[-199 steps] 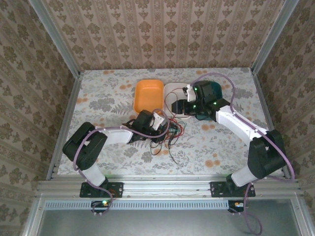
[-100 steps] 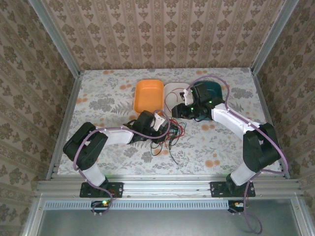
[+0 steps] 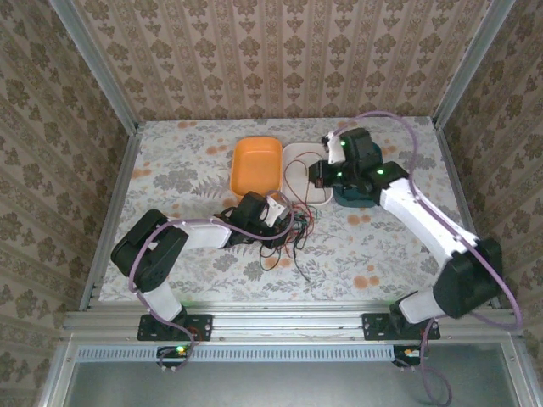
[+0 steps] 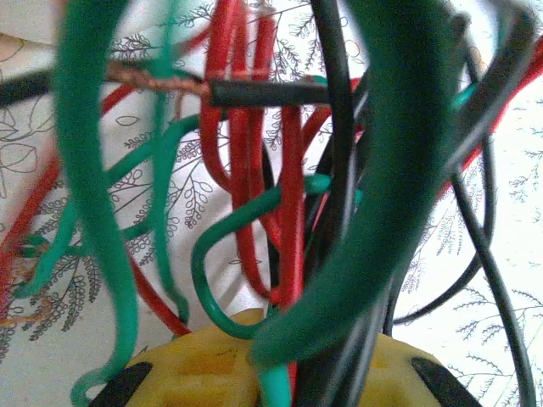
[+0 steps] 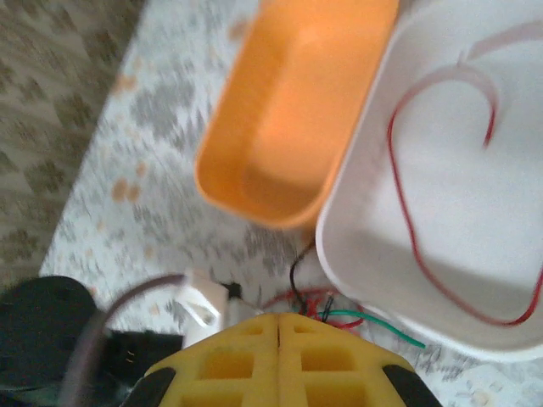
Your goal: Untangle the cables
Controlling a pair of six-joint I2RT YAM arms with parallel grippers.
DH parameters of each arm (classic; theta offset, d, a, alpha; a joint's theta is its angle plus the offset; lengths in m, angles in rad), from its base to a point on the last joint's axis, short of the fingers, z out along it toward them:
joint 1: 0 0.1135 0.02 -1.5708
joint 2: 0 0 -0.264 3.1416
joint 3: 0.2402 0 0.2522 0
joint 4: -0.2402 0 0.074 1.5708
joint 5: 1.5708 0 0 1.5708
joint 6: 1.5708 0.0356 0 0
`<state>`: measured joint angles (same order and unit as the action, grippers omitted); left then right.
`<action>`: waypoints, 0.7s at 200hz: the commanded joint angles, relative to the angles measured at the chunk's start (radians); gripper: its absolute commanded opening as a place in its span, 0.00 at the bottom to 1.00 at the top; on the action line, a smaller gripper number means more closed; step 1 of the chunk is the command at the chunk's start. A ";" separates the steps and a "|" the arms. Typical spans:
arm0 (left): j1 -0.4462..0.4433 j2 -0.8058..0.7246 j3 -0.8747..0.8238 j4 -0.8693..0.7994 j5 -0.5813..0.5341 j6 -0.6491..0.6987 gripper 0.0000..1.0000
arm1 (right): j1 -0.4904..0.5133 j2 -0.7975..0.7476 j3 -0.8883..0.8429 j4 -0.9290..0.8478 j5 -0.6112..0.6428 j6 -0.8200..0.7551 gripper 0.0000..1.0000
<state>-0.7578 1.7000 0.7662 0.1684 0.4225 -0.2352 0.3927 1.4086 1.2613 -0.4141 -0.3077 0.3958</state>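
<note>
The cables [image 3: 290, 231] are a knot of red, green and black wires on the table in front of the trays. My left gripper [image 3: 273, 212] lies low at the knot's left edge. In the left wrist view, green, red and black cables [image 4: 293, 254] run between its yellow pads [image 4: 195, 360], but it is still part open around them. One red cable [image 5: 407, 222] lies looped in the white tray [image 5: 373, 254]. My right gripper [image 5: 278, 320] hovers above that tray, pads closed on a thin cable; it is at the tray's right rim in the top view [image 3: 320, 176].
An orange tray [image 3: 256, 163] stands left of the white tray [image 3: 299, 154]. A teal tray [image 3: 355, 195] sits partly under the right arm. Metal rails and papered walls border the table on all sides.
The right gripper has closed from open and lifted back away from the knot toward the far side. The left arm has barely moved.
</note>
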 commanded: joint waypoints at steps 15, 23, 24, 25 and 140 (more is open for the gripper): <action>0.008 0.012 -0.007 -0.018 0.027 0.010 0.16 | -0.015 -0.175 0.033 0.138 0.239 -0.009 0.00; 0.008 0.012 -0.009 -0.014 0.027 0.009 0.16 | -0.017 -0.206 0.023 0.171 0.276 -0.016 0.00; 0.008 0.013 -0.010 -0.014 0.027 0.009 0.16 | -0.017 -0.210 0.021 0.175 0.280 -0.018 0.00; 0.008 0.011 -0.010 -0.014 0.027 0.008 0.16 | -0.017 -0.213 0.020 0.180 0.283 -0.019 0.00; 0.022 -0.006 -0.031 -0.024 0.045 0.005 0.00 | -0.022 -0.451 -0.005 0.355 0.872 -0.245 0.00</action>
<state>-0.7509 1.6997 0.7662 0.2443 0.4755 -0.2359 0.3824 1.0119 1.2480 -0.2264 0.3138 0.2314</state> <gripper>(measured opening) 0.113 0.067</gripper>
